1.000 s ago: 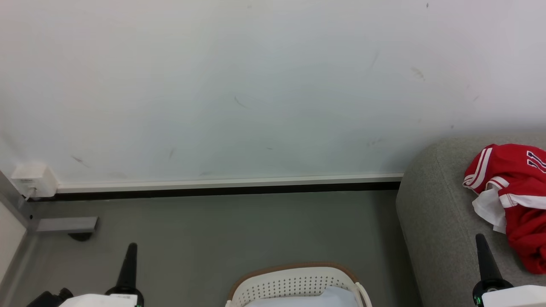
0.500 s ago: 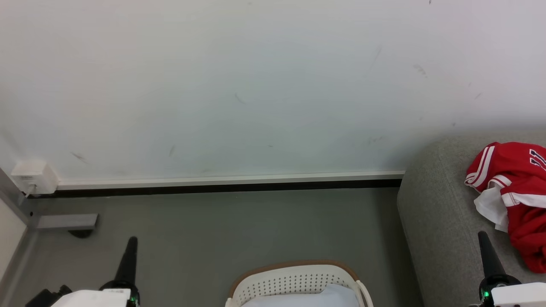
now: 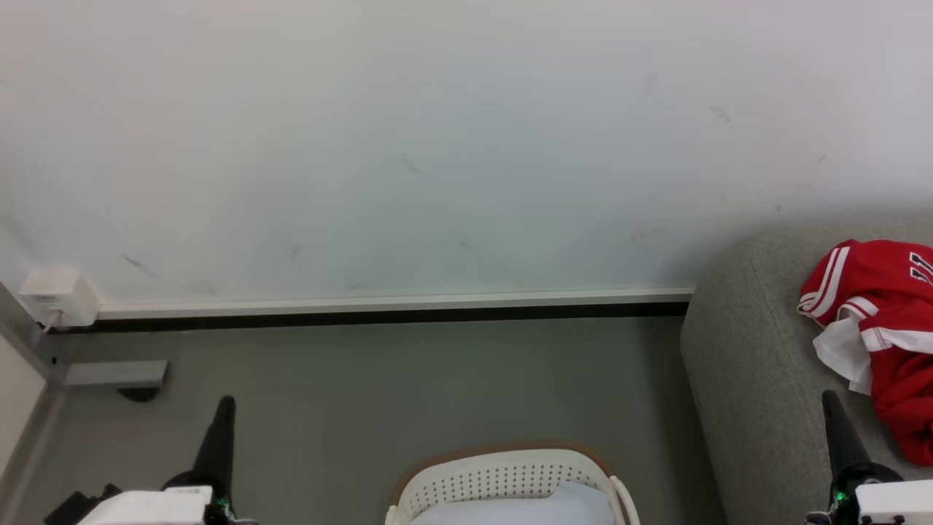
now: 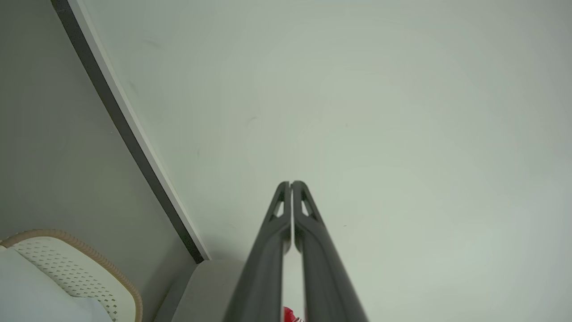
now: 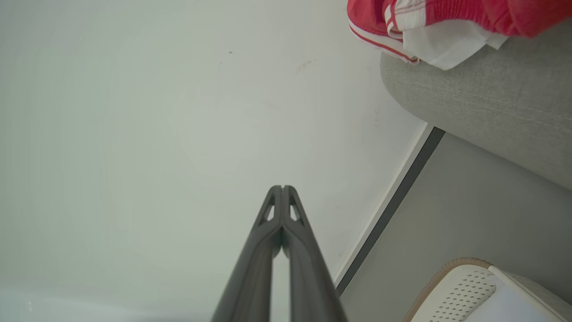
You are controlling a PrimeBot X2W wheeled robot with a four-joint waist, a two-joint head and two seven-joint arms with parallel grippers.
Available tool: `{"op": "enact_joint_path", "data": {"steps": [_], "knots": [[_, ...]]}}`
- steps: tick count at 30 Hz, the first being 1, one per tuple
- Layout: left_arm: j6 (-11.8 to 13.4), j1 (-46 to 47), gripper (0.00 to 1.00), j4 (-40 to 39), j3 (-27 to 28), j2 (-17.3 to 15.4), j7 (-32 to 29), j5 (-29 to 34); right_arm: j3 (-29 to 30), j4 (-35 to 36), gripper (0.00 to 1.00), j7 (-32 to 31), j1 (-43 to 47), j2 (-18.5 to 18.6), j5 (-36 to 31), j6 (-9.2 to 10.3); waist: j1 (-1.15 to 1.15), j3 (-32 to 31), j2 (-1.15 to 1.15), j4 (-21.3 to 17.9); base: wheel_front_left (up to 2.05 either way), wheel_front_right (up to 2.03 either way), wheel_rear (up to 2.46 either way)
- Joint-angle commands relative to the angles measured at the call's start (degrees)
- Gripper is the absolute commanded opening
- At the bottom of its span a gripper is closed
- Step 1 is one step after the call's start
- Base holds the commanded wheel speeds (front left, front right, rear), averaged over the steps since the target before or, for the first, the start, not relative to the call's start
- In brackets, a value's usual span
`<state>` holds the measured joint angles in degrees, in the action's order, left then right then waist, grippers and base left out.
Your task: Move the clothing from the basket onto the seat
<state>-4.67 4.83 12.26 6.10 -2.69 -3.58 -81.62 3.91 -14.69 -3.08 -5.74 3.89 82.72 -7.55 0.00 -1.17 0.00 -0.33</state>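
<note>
Item: red clothing [image 3: 885, 335], crumpled on the grey seat [image 3: 751, 379], well apart from the basket [image 3: 503, 474], which holds a pale fold [image 3: 510, 510] I cannot identify. Left gripper [image 3: 227, 402] and right gripper [image 3: 829, 397]: fingers pressed together, empty, flanking the basket. I judge the transfer made; my next move calls for checking the basket.

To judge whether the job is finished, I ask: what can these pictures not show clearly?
Head view: the bottom edge cuts the oval white perforated plastic basket; what it holds, beyond a pale thing, is unseen.
Head view: the right edge cuts the bright red, white-striped clothing on the large light-grey fabric seat; its number print is incomplete.
</note>
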Motion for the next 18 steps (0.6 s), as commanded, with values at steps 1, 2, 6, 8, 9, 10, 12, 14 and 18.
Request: {"op": "enact_joint_path", "data": {"steps": [1, 2, 6, 8, 9, 10, 12, 14, 18], "knots": [[0.0, 0.9, 0.0, -0.5, 0.3, -0.3, -0.6, -1.7, 0.4, 0.1, 0.0, -0.4, -1.0, 0.1, 1.5, 0.09, 0.0, 0.1, 0.0, 0.0, 0.0, 0.0, 0.0], [0.0, 1.0, 0.0, -0.5, 0.3, -0.3, -0.7, -2.1, 0.5, 0.1, 0.0, -0.6, -1.0, 0.1, 1.9, 0.1, 0.0, 0.1, 0.0, 0.0, 0.0, 0.0, 0.0], [0.0, 1.1, 0.0, -0.7, 0.4, -0.3, -1.1, -3.8, 0.8, 0.1, 0.0, -1.1, -1.2, 0.0, 3.4, 0.1, 0.0, 0.3, 0.0, 0.1, 0.0, 0.0, 0.0], [0.0, 1.1, 0.0, -0.7, 0.4, -0.3, -1.4, -4.7, 0.9, 0.1, 0.0, -1.2, -1.3, 0.0, 4.2, 0.1, 0.0, 0.4, 0.0, 0.1, 0.0, 0.0, 0.0], [0.0, 1.1, 0.0, -0.8, 0.4, -0.3, -1.5, -5.1, 1.0, 0.1, 0.0, -1.4, -1.3, 0.0, 4.7, 0.1, 0.0, 0.4, 0.0, 0.1, 0.0, 0.0, 0.0], [0.0, 1.2, 0.0, -0.8, 0.4, -0.3, -1.5, -5.3, 1.0, 0.1, 0.0, -1.5, -1.3, 0.0, 5.2, 0.1, 0.0, 0.4, 0.0, 0.1, 0.0, 0.0, 0.0], [0.0, 1.2, 0.0, -0.9, 0.5, -0.3, -1.8, -6.0, 1.1, 0.1, 0.0, -1.6, -1.3, 0.0, 6.0, 0.11, 0.0, 0.5, 0.0, 0.2, 0.0, 0.0, 0.0], [0.0, 1.3, 0.0, -0.9, 0.5, -0.3, -2.0, -6.9, 1.3, 0.0, 0.0, -1.8, -1.3, -0.1, 6.6, 0.11, 0.0, 0.6, 0.0, 0.2, 0.0, 0.0, 0.0], [0.1, 1.4, 0.0, -1.0, 0.6, -0.3, -2.4, -8.5, 1.4, 0.0, 0.0, -2.2, -1.4, -0.1, 8.2, 0.11, 0.0, 0.8, 0.0, 0.2, 0.0, 0.0, 0.0]]}}
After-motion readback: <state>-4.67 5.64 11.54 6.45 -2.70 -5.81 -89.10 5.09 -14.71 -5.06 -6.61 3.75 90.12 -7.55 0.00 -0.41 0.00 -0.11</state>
